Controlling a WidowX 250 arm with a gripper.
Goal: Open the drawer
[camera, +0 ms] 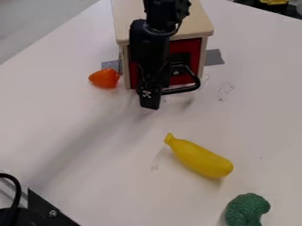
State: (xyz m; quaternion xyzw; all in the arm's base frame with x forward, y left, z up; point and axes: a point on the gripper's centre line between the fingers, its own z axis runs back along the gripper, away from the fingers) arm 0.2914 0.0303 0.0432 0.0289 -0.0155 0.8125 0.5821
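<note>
Here you are, right at the wooden cabinet (pixel 126 13), with the black gripper (pixel 149 105) hanging in front of its face, over toward the view's left edge of that face. The red drawer (pixel 180 80) sits in the cabinet's front and looks closed, and there's your target: the black bow handle (pixel 198 82), jutting out from that front. Now the relation that counts! The handle's long bar runs roughly across the cabinet's face, and most of it lies to the view's right of your claw; its near end meets the gripper's outline. Are they touching? You can't be sure from here, and whether the claw is wide, narrow or gripping the bar, I can't tell either.

So the call is yours: settle the hold or hook on that bar first, then draw it straight out from the cabinet's face, square to the bar. You're likely at the engaging stage, with the opening itself to do. A pull from that end could twist the drawer or let the handle slip. Out in front of the cabinet lies the yellow banana (pixel 203 160) (a spectator, really), well apart from the handle, so a short pull should stay clear of it.
</note>
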